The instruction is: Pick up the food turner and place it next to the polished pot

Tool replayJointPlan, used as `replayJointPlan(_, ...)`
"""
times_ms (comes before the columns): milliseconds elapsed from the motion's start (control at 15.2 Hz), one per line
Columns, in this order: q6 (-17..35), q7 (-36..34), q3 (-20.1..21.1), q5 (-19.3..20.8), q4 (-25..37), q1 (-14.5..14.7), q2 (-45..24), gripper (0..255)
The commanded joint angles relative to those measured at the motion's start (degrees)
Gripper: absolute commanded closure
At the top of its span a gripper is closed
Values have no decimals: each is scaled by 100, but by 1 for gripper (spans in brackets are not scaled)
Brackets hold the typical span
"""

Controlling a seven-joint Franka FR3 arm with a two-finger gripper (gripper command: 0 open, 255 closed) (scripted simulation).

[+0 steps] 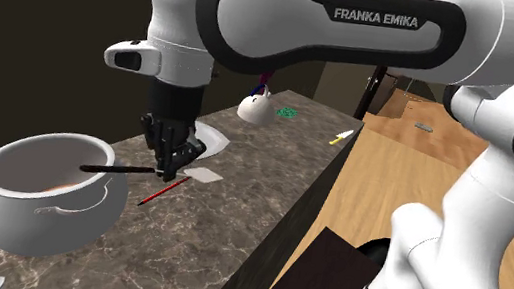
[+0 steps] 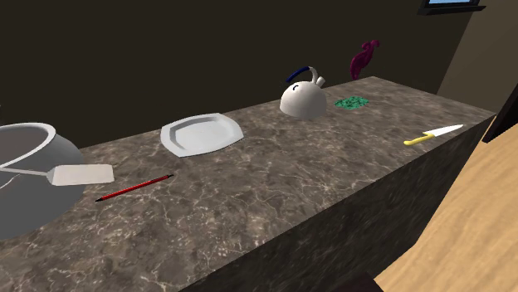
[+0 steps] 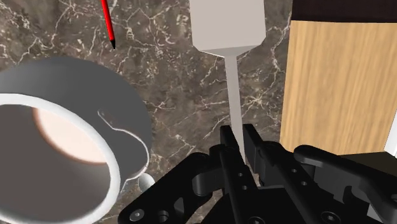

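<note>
Pinching the food turner (image 3: 230, 28) by its thin handle in narrow jaws, the gripper (image 3: 236, 141) is holding it beside the white pot (image 3: 89, 79) for placement.

The counter (image 3: 172, 70) under the black two-finger gripper (image 3: 237, 137) is rendered as dark brown stone, smooth and veined with pale streaks. The pale grey, flat-bladed food turner (image 3: 229, 25) in the gripper's grasp is drawn plain and matt; its material cannot be told. The round white pot (image 3: 121, 121) just beside the gripper is shown smooth, with a soft sheen on its wall and a brownish tint inside. The gripper's shell is seen as black and faintly glossy. A light wooden floor (image 3: 337, 83), finely straight-grained, is shown beyond the counter's edge.
</note>
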State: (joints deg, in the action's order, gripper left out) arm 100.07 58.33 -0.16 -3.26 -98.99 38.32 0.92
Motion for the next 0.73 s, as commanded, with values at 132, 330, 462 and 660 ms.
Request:
replayJointPlan(132, -54, -522, 255, 30, 476, 253, -395, 255)
replayJointPlan(330, -6, -699, 335, 50, 591, 350, -548, 255)
replayJointPlan(462, 152, -691, 335, 48, 420, 350, -536, 255)
replayJointPlan(660, 385, -680, 335, 45, 177, 350, -527, 255)
